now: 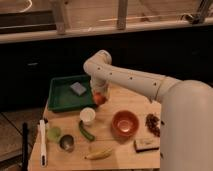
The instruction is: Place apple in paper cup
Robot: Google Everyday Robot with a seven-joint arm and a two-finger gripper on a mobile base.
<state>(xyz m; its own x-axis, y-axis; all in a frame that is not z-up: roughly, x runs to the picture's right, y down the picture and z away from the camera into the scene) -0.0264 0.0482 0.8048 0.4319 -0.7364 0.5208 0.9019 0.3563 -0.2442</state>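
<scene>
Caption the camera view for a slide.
Gripper shut on the apple, held above the table just beyond the paper cup.

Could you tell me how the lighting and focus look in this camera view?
Camera view: dim, warm light; the dark background swallows detail; the whole frame is soft, so the gripper, shut on the apple above the table beyond the paper cup, blurs into it; no strong glare.
</scene>
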